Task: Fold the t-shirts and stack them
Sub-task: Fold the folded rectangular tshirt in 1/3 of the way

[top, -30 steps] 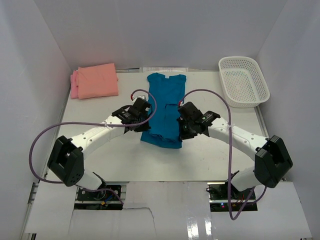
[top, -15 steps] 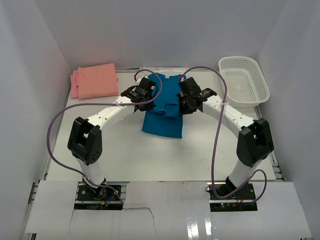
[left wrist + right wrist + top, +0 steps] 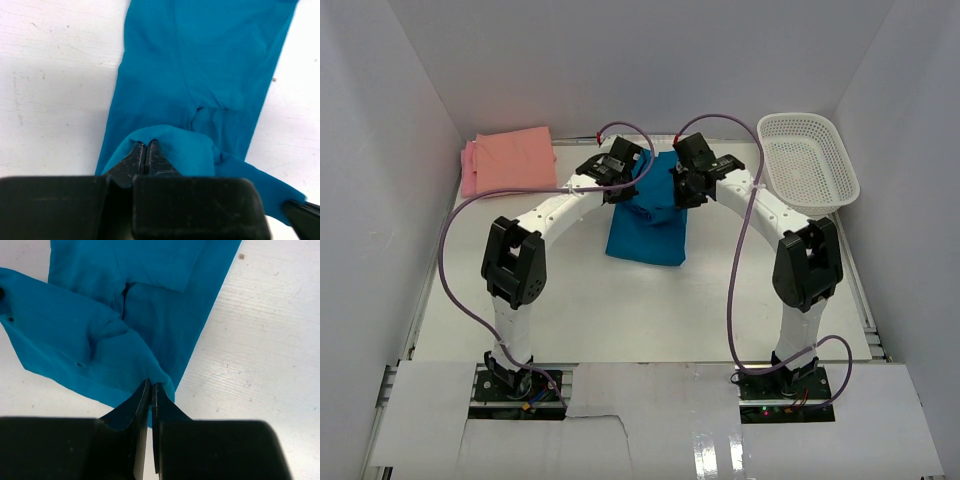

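The teal-blue t-shirt lies lengthwise at the table's middle back, its near end folded over toward the far end. My left gripper is shut on a teal hem corner at the shirt's left side. My right gripper is shut on the other teal corner at the right side. Both hold the cloth over the shirt's far half. The salmon-orange t-shirt lies folded on the pink t-shirt at the back left. The white neck label is hidden.
A white mesh basket stands at the back right, close to the right arm's elbow. White walls close in the table on the left, back and right. Purple cables loop above both arms.
Both grippers have carried the shirt's near hem from the table's middle toward the back, folding the teal shirt over itself. The arms are now stretched far forward.
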Controlling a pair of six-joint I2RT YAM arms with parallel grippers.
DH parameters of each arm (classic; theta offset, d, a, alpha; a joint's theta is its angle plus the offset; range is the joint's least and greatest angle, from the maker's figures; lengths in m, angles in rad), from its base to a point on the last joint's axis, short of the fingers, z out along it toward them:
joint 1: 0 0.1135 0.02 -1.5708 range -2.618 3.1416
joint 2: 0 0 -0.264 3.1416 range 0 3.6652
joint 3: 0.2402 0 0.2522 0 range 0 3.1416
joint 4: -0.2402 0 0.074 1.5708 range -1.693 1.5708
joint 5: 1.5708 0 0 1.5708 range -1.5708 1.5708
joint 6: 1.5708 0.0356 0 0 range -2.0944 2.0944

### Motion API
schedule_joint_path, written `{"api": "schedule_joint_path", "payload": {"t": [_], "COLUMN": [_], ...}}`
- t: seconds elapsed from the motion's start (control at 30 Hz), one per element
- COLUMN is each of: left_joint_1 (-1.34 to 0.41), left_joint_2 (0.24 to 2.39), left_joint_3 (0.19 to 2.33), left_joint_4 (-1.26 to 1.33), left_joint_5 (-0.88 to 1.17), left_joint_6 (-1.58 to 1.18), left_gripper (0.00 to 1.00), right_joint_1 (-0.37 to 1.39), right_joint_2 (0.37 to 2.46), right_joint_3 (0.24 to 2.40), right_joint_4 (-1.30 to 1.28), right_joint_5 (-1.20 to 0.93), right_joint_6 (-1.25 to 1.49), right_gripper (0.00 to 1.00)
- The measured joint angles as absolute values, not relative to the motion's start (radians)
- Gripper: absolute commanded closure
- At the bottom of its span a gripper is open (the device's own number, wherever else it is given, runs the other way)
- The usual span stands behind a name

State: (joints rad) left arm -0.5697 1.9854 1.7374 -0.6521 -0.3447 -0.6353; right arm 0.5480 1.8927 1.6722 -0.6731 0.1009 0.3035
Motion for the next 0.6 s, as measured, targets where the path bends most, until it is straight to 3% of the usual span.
{"api": "schedule_joint_path", "payload": {"t": [0.6], "left_joint_1": [-0.5], "left_joint_2": [2.175], "left_joint_3": [1.884], "left_joint_4": [-0.67], "left_joint_5": [-0.308], "left_joint_6": [-0.635], "left_gripper": [1.0], "right_joint_1": [0.478], "right_joint_2": [2.059], "right_joint_3": [1.789], "right_joint_4": [-0.686], "right_joint_5": [0.093], "right_joint_6": [0.283], "right_gripper": [0.92]}}
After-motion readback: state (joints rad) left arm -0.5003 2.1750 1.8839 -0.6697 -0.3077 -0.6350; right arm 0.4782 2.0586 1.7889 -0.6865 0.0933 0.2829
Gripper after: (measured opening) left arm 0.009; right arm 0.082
